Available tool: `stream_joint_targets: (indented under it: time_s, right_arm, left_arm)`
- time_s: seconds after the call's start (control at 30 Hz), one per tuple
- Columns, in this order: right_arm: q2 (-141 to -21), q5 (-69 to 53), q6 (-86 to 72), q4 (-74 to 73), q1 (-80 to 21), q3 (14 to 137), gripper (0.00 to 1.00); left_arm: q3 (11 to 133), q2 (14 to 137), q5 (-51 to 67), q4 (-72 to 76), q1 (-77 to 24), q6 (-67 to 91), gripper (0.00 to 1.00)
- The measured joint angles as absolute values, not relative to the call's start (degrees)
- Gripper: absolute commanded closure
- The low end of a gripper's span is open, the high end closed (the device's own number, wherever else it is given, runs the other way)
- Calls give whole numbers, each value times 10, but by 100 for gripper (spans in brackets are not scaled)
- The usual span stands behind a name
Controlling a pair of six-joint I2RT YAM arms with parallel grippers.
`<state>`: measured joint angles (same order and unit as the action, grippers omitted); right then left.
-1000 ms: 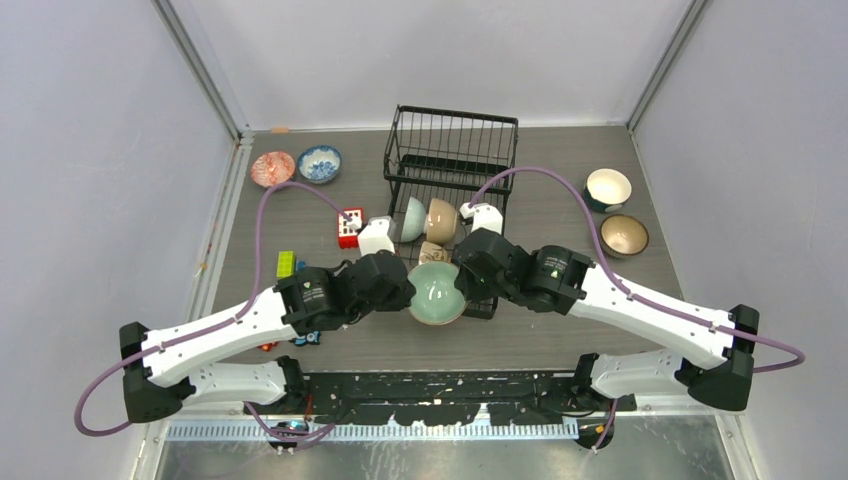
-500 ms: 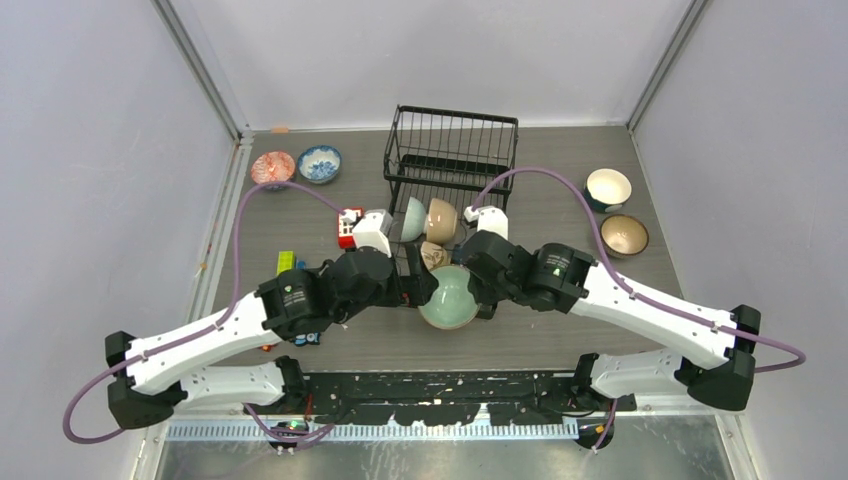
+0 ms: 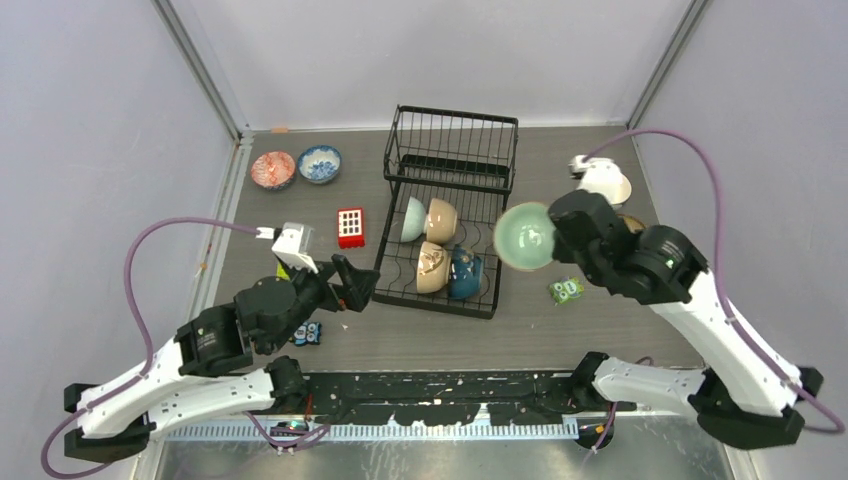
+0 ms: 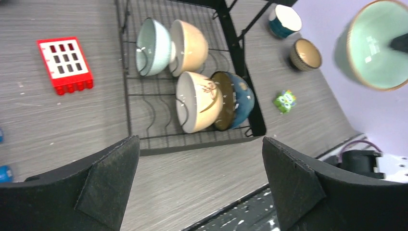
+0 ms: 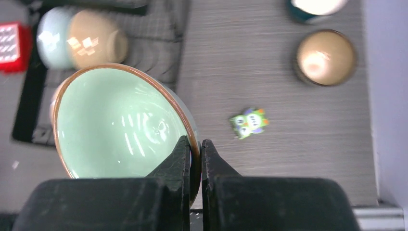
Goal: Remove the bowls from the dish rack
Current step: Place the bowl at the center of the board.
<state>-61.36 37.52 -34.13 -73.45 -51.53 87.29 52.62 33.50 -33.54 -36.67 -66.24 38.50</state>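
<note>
Right gripper [image 5: 195, 149]: clenched on the rim of a glossy pale green bowl [image 5: 120, 125], one finger inside and one outside; the fingers hide the bowl's near edge. The bowl is held tilted in the air at 3 o'clock of the black wire dish rack [image 3: 440, 305], clear of it. Left gripper [image 4: 199, 144]: released, matte black fingers spread wide, at 8 o'clock of the rack. On edge in the rack's slotted tray stand a pale blue bowl [image 4: 153, 46], tan bowl [image 4: 190, 45], cream bowl [image 4: 197, 102] and, half covered by it, a dark blue bowl [image 4: 240, 98]. The right arm partly hides a white-lined bowl [image 3: 612, 185] on the grey wood-grain table [image 3: 560, 170].
</note>
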Motion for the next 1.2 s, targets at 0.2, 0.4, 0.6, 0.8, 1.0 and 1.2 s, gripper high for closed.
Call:
stream_joint_targets:
  time_s: [0.2, 0.4, 0.6, 0.8, 1.0, 1.2]
  right_arm:
    - [-526, 369, -342, -685, -316, 746, 99]
    - [-509, 290, -383, -594, -128, 612, 99]
    - [-570, 237, -440, -493, -52, 562, 99]
    - [-689, 231, -462, -393, -43, 568, 99]
    - [-761, 225, -488, -306, -24, 550, 99]
    - [-831, 214, -512, -225, -3, 547, 99]
  left_arm:
    - [466, 287, -376, -369, -662, 367, 0]
    - [456, 302, -389, -374, -662, 355, 0]
    - [443, 319, -395, -370, -662, 351, 0]
    - [433, 316, -406, -364, -662, 328, 0]
    - [429, 322, -417, -346, -662, 309, 0]
    - [401, 326, -418, -327, -662, 306, 0]
